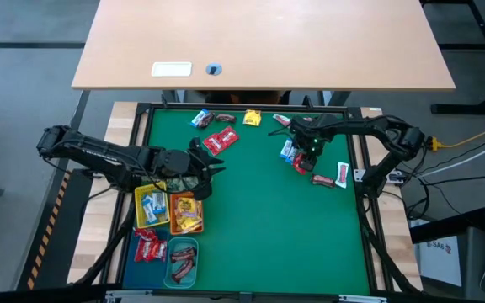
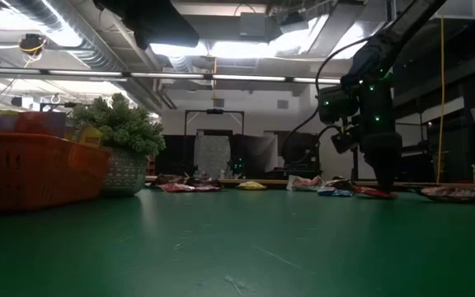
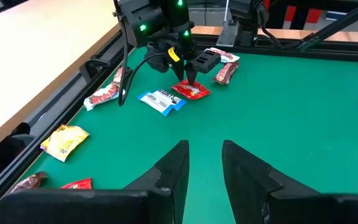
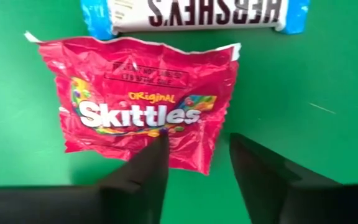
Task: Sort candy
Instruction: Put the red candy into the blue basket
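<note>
While the left gripper (image 1: pixel 213 168) is held with parted, empty fingers beside the yellow tray (image 1: pixel 150 204) and orange tray (image 1: pixel 187 213), already loaded with candy, the sorting is being done further right. The right gripper (image 1: pixel 303 156) is lowered over a red Skittles packet (image 4: pixel 143 111) lying flat on the green mat (image 1: pixel 259 219), just beside a blue-white Hershey's bar (image 4: pixel 197 14). Its fingers (image 4: pixel 148 163) are parted across the packet's edge, nothing yet pinched. The grip is best centred on the red packet alone, so the bar is not dragged.
</note>
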Controlling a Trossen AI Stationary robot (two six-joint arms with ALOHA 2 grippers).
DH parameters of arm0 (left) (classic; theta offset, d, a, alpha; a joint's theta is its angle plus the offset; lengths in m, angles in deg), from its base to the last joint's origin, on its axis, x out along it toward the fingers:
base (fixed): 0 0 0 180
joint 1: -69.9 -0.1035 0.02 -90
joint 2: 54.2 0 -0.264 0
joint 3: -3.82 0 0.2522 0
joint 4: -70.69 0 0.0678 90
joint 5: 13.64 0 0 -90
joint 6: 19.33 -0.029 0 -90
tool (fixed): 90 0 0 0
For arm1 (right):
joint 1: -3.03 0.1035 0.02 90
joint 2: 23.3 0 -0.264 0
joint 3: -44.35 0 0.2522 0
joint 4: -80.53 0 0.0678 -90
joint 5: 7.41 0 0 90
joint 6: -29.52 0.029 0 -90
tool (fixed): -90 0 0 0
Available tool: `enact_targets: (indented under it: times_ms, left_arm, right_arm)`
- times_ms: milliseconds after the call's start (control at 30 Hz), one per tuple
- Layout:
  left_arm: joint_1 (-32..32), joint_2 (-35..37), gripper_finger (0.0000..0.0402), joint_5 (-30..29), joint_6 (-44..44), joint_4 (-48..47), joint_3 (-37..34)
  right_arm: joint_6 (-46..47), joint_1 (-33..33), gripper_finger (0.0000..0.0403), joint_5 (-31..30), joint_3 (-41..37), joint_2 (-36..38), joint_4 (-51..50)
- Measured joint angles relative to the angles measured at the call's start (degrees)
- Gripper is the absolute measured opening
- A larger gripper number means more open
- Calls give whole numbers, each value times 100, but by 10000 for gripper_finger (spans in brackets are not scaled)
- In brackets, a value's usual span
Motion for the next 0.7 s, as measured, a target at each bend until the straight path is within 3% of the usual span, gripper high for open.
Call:
enact_targets:
  times_ms: [300, 700]
  left_arm:
    - [0, 0, 91, 0, 0, -2, 2]
    - [0, 2, 91, -200, -2, -4, 2]
  right_arm:
    - [7, 0, 14, 525, -4, -9, 148]
    - [204, 4, 6, 2008, -20, -33, 1509]
